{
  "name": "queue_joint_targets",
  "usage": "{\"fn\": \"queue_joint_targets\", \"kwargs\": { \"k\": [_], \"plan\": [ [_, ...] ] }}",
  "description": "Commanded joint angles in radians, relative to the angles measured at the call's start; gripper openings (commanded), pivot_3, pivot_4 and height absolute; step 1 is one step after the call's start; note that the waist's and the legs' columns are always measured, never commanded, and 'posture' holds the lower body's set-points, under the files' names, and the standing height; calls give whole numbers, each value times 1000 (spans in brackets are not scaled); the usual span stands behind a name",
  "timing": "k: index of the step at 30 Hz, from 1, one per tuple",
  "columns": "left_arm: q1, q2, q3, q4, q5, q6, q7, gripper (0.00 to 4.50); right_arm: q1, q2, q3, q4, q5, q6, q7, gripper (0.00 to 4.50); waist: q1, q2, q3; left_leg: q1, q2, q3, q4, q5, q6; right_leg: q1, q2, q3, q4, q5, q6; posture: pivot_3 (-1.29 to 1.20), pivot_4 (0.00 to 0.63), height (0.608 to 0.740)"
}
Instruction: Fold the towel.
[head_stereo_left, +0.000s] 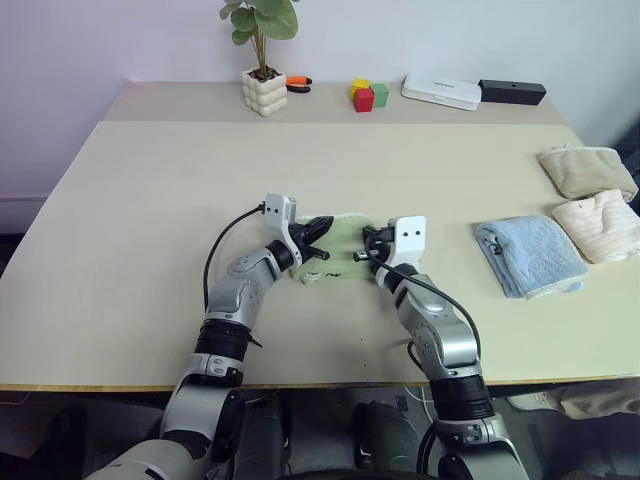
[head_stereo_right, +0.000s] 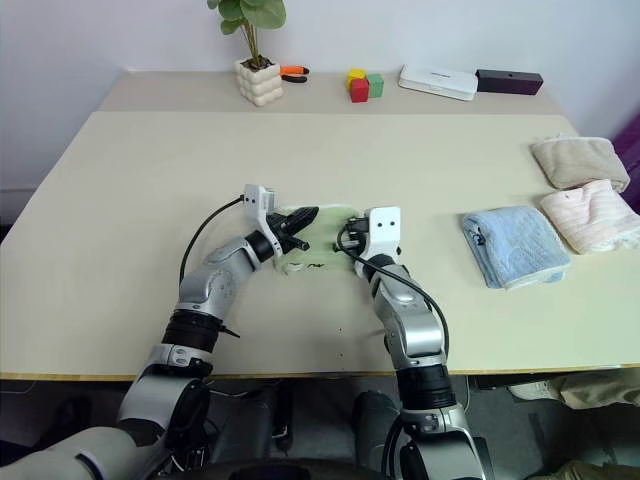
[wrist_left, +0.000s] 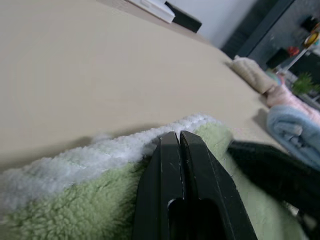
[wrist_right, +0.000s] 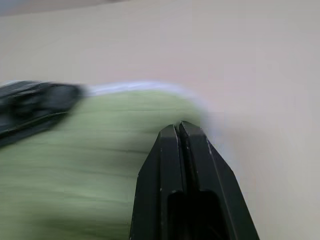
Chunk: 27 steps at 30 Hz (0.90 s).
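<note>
- The towel (head_stereo_left: 340, 250) lies near the front middle of the counter (head_stereo_left: 150, 200), between the two arms, already a small bundle; its white edging faces away from the robot.
- The left gripper (head_stereo_left: 322, 229) sits over the towel's left part, its fingers (wrist_left: 176, 165) pressed together with no gap; the wrist view shows their tips at the white edge.
- The right gripper (head_stereo_left: 374, 240) sits over the towel's right part, fingers (wrist_right: 181, 150) likewise pressed together, tips near the far right corner.
- Whether either pair pinches cloth, or merely rests on it, cannot be told.
- Both arms reach forward low over the counter, forearms converging, grippers roughly level; the left one angles toward the right one.
- Judgement: the grippers are at matching spots on either side so the edge can be handled evenly.
- Three folded towels, blue (head_stereo_left: 530, 255), pink (head_stereo_left: 600, 225) and beige (head_stereo_left: 588, 170), lie well apart to the right.
</note>
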<state>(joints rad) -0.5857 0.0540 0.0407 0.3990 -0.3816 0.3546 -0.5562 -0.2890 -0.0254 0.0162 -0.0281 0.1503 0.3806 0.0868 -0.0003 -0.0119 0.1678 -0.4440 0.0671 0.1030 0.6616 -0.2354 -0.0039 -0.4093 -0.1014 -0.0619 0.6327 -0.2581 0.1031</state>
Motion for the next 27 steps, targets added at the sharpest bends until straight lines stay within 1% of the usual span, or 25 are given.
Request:
{"fn": "queue_joint_targets", "kwargs": {
  "k": [1, 7, 10, 11, 12, 14, 15, 16, 17, 19, 21, 23, 25, 27],
  "plan": [
    [16, 18, 16, 15, 23, -20, 29, 43, 14, -9, -13, -13, -14, -19, -9, 51, -6, 0, 0, 0, 0, 0, 0, 0, 0, 0, 0, 0, 0, 0, 0, 0, 150, 735],
    [6, 17, 56, -26, -34, -29, 1, 43, -1, -5, 0, -23, -1, -36, 31, 51, -13, 0, 0, 0, 0, 0, 0, 0, 0, 0, 0, 0, 0, 0, 0, 0, 150, 735],
    [7, 3, 83, -91, -131, 42, -44, 0, -8, -5, -17, -31, 17, -45, 47, 821, -13, 0, 0, 0, 0, 0, 0, 0, 0, 0, 0, 0, 0, 0, 0, 0, 150, 735],
    [8, -1, 88, -119, -162, 70, -59, 563, -12, -9, -31, -29, 13, -53, 37, 1386, -12, 0, 0, 0, 0, 0, 0, 0, 0, 0, 0, 0, 0, 0, 0, 0, 150, 735],
    [9, -4, 88, -140, -170, 81, -57, 891, -18, -17, -42, -24, -2, -61, 20, 1823, -11, 0, 0, 0, 0, 0, 0, 0, 0, 0, 0, 0, 0, 0, 0, 0, 150, 735],
    [11, -14, 92, -183, -202, 98, -72, 1809, -35, -28, -78, -6, -11, -79, -11, 2821, -10, 0, 0, -1, 0, 0, 0, 0, 0, 0, 0, 0, 0, 0, 0, 0, 150, 735],
    [9, -16, 97, -194, -206, 99, -63, 2416, -44, -39, -90, -2, -25, -90, -28, 3439, -10, 0, 0, -1, 0, 0, 0, 0, 0, 0, 0, 0, 0, 0, 0, 0, 150, 735],
    [7, -16, 100, -200, -208, 100, -56, 2866, -51, -46, -97, 3, -33, -98, -39, 3883, -10, 0, 0, -1, 0, 0, 0, 0, 0, 0, 0, 0, 0, 0, 0, 0, 150, 735],
    [3, -10, 103, -209, -209, 100, -56, 3435, -60, -56, -111, 4, -46, -112, -58, 4436, -11, 0, 0, 0, 0, 0, 0, 0, 0, 0, 0, 0, 0, 0, 0, 0, 150, 735],
    [-6, 8, 116, -227, -220, 102, -55, 4460, -73, -76, -134, 9, -69, -134, -93, 4500, -12, 0, 0, 0, 0, 0, 0, 0, 0, 0, 0, 0, 0, 0, 0, 0, 150, 735],
    [-12, 26, 132, -238, -233, 106, -53, 4460, -82, -87, -148, 15, -72, -148, -105, 4500, -13, 0, 0, 0, 0, 0, -1, 0, 0, -1, 0, 0, 0, 0, 0, 0, 150, 735],
    [-18, 54, 160, -255, -252, 121, -35, 4460, -97, -104, -146, 21, -69, -163, -80, 4500, -14, 0, 0, 0, 0, 0, -1, 0, 0, -1, 0, 0, 0, 0, 0, 0, 150, 735],
    [-18, 104, 199, -270, -290, 203, -5, 4460, -114, -129, -129, 14, -32, -173, 8, 4500, -16, 0, 0, 0, 0, 0, -1, 0, 0, -1, 0, 0, 0, 0, 0, 0, 150, 735],
    [-8, 158, 253, -294, -379, 316, 0, 4460, -124, -160, -107, -13, 22, -177, 129, 4500, -19, 1, 0, 0, 0, 0, -1, 0, 0, -1, 0, 0, 0, 0, 0, 0, 150, 735]
  ]
}}
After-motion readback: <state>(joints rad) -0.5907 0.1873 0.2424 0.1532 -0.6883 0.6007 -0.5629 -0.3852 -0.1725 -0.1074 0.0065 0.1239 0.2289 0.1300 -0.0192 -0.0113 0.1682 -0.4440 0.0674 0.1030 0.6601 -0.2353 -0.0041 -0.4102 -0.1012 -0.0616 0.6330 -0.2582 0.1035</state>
